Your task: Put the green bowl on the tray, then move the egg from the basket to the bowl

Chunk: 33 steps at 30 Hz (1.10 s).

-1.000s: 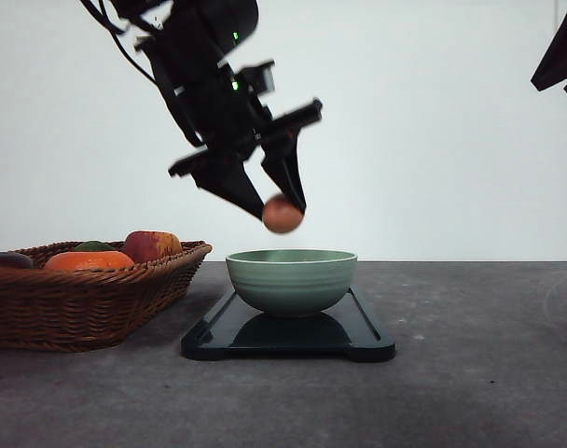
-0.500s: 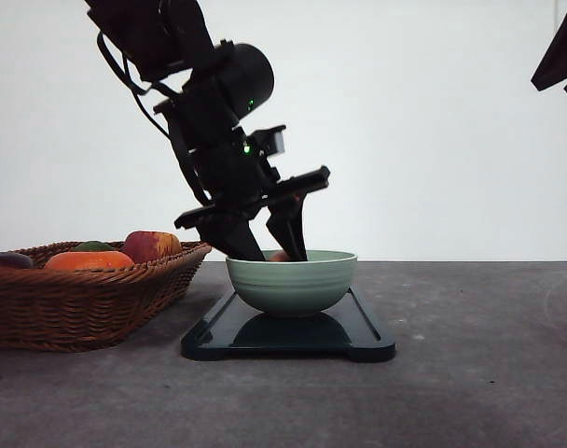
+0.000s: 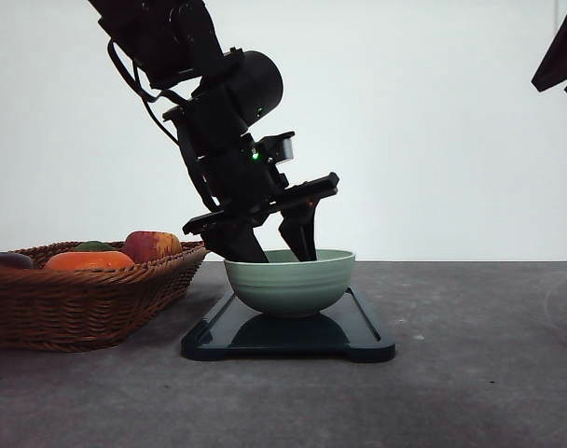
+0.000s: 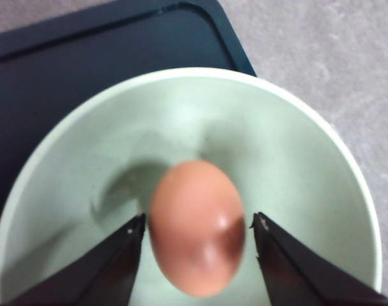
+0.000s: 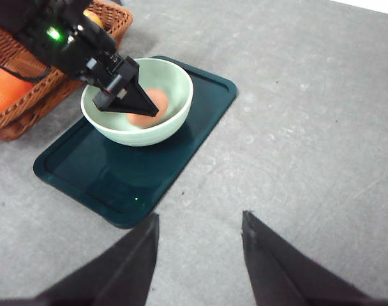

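My left gripper (image 4: pixel 197 224) sits inside the green bowl (image 4: pixel 296 159), fingers slightly parted beside the egg (image 4: pixel 195 233) — smooth, brittle, best cradled across its middle.

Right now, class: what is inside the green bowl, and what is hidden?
Inside the green bowl: the egg, between the left gripper fingertips. The bowl floor beneath the egg is covered.

- No readable text, labels, brands or numbers anywhere — nothing legible on the green bowl (image 3: pixel 290 282), the tray (image 3: pixel 288 334) or the basket (image 3: pixel 83 289).
- The left arm shows small green lights — no writing.
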### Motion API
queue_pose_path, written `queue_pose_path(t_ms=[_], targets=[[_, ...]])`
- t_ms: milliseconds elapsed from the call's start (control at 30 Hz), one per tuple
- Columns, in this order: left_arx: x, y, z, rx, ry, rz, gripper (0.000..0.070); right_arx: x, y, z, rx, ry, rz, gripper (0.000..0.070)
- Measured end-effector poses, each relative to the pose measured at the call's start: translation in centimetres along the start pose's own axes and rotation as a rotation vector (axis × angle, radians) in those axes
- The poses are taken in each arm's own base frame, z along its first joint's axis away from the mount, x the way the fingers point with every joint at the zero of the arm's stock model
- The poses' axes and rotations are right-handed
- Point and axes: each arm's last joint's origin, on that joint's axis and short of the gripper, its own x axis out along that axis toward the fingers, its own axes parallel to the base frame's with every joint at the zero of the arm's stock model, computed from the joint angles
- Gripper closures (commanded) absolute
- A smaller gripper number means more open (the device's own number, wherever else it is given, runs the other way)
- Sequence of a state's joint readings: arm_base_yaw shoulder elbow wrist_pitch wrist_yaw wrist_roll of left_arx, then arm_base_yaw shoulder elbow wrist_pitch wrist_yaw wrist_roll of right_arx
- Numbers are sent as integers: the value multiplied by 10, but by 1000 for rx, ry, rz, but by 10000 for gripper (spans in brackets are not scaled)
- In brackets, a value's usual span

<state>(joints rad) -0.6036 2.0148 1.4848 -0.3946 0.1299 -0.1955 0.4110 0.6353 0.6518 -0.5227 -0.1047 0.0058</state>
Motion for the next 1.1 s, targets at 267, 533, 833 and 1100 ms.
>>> queue_pose_path(t_ms=[267, 533, 833, 1100], targets=[[-18, -8, 18, 0, 26, 3, 337, 0, 0, -1, 4, 11, 0, 445], [-64, -18, 39, 5, -16, -5, 338, 0, 0, -3, 11, 28, 0, 444], [-167, -32, 44, 59, -221, -43, 339, 0, 0, -7, 17, 68, 0, 444], [-175, -21, -14, 50, -228, -30, 345, 0, 0, -7, 17, 68, 0, 444]])
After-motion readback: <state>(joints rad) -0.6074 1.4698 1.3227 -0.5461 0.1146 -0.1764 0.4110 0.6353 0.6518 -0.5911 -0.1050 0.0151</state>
